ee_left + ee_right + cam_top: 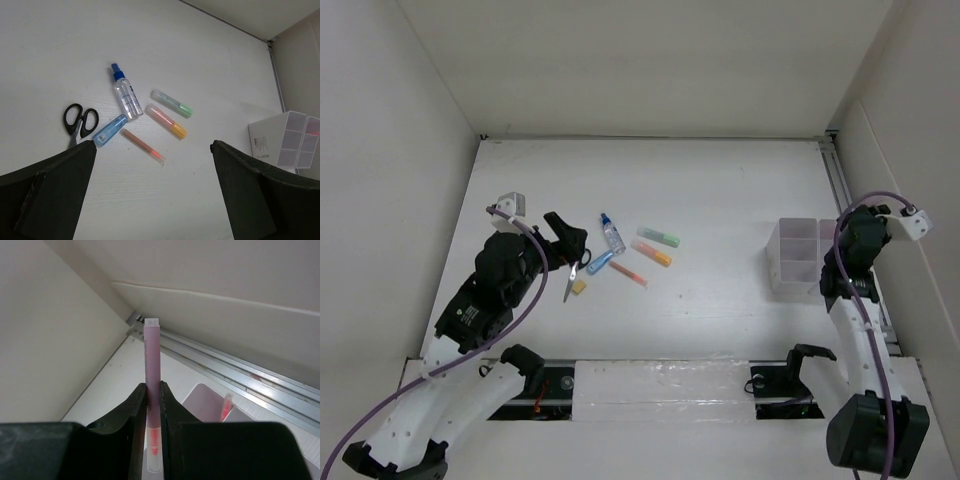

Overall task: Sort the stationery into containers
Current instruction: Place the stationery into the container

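Observation:
The stationery lies left of centre: black-handled scissors (570, 280) (80, 120), a yellow eraser (579, 287), a blue-capped clear glue bottle (612, 234) (126, 94), a blue marker (600, 262) (110, 130), a green marker (659, 236) (172, 103), an orange marker (652, 253) (166, 121) and a thin orange-red pen (628, 273) (143, 145). My left gripper (565, 240) (152, 146) hangs open above them, holding nothing. My right gripper (152, 390) is shut on a pink pen (151, 350), roughly level beside the containers (797, 256) (202, 399). Another pen (226, 407) stands in a compartment.
A metal rail (842, 190) (240, 375) runs along the table's right edge behind the containers. White walls enclose the table on the left, back and right. The right arm (860, 250) leans over the organiser's right side.

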Action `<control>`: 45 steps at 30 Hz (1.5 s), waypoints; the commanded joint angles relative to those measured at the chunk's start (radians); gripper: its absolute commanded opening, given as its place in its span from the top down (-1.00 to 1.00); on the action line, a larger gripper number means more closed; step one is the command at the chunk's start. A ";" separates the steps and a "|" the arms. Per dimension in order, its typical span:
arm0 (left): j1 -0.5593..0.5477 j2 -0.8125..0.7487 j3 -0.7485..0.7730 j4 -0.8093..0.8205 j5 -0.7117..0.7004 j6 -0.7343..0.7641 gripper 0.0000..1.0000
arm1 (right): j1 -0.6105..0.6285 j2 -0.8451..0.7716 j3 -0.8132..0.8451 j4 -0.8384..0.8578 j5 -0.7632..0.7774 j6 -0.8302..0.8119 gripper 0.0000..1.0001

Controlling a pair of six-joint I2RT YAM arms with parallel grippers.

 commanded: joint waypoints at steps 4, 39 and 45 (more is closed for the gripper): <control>0.004 -0.008 -0.004 0.040 0.004 0.018 -1.00 | -0.014 0.136 0.099 0.060 0.132 0.023 1.00; 0.004 -0.008 -0.004 0.020 -0.016 0.018 -1.00 | 0.053 0.444 0.177 0.073 0.316 -0.005 1.00; 0.004 -0.008 -0.004 0.020 -0.016 0.018 -1.00 | 0.062 0.464 0.188 0.047 0.348 -0.005 1.00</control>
